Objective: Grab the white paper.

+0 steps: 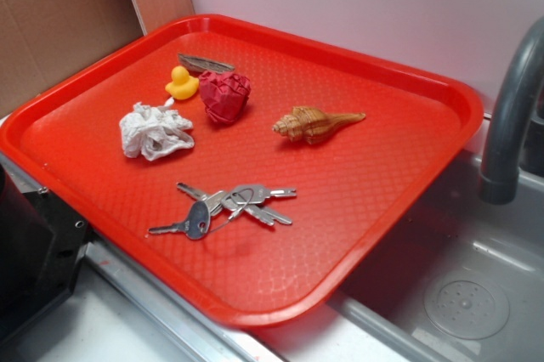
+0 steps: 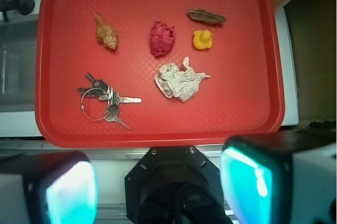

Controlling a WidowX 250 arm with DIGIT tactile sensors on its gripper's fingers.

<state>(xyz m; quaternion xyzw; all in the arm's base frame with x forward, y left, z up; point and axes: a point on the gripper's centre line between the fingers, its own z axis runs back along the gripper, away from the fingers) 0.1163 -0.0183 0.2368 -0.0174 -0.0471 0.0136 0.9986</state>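
Note:
The white paper is a crumpled wad lying on the left part of the red tray; in the wrist view the paper lies right of the tray's middle. My gripper hangs high above the tray's near edge, open, its cyan-padded fingers far apart with nothing between them. The gripper does not show in the exterior view.
On the tray also lie a crumpled ball of red paper, a yellow duck, a brown leaf-shaped piece, a tan seashell and a bunch of keys. A grey faucet and sink stand to the right. The black robot base is below me.

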